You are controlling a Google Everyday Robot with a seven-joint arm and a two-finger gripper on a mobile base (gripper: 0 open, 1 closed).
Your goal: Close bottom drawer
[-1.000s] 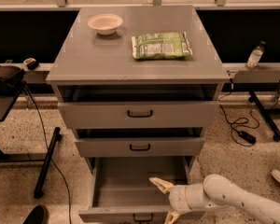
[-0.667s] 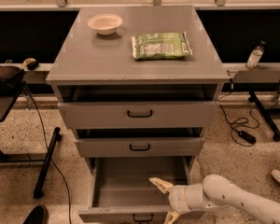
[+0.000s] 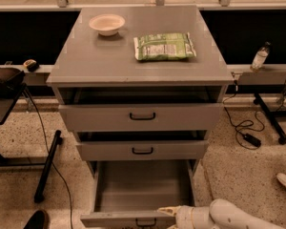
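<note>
Claw, fingers apart, at right front of pulled-out bottom drawer

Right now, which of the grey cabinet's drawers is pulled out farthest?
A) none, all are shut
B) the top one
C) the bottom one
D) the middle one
C: the bottom drawer sticks far out with its whole tray floor exposed, and the gripper is at the right part of its front edge. The middle drawer and top drawer sit only slightly forward.
</note>
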